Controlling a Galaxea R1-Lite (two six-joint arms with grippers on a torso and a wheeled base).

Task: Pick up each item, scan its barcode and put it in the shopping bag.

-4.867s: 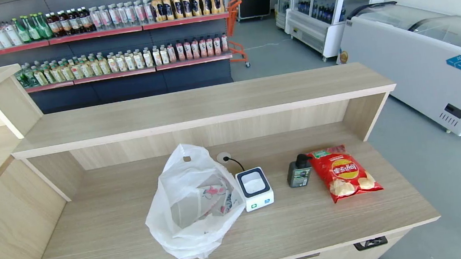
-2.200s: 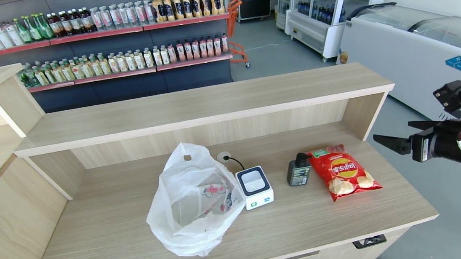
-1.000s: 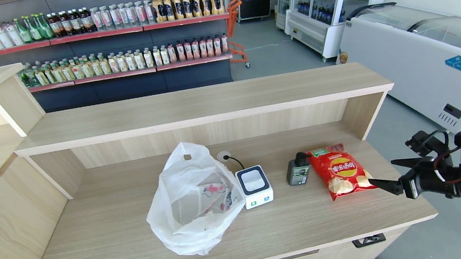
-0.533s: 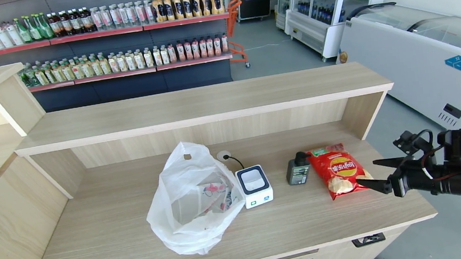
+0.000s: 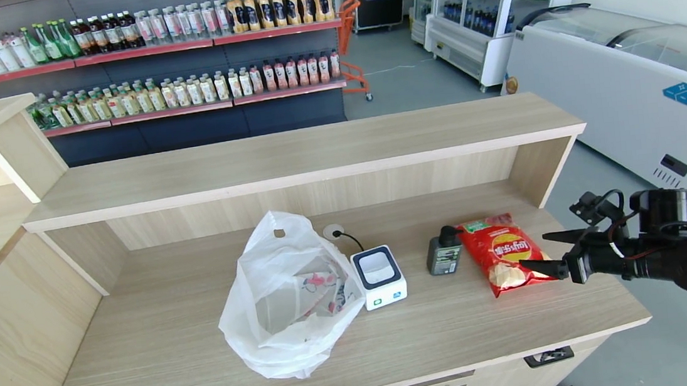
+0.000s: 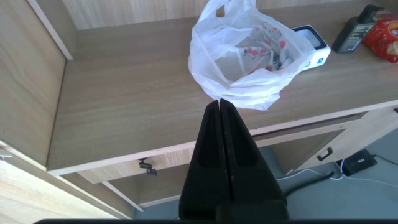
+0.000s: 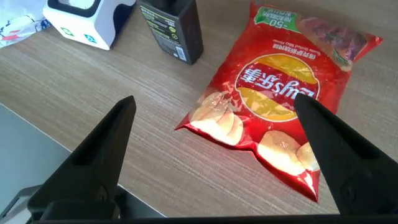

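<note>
The right gripper (image 5: 532, 249) is spread wide over the chip bag's (image 5: 505, 248) nearest corner, seemingly not touching it. Past the bag sit a dark bottle (image 5: 445, 252), scanner (image 5: 379, 278) and shopping bag (image 5: 291, 299). The left gripper (image 6: 219, 104), pressed together, faces the shopping bag.

Matt, pale wood-grain tabletop (image 5: 145, 363). The shopping bag (image 5: 270, 351) is thin, crinkled, translucent white plastic; the chip packet (image 5: 510, 256) glossy red film; the scanner (image 5: 384, 293) smooth white plastic; the bottle (image 5: 445, 259) dark plastic.
</note>
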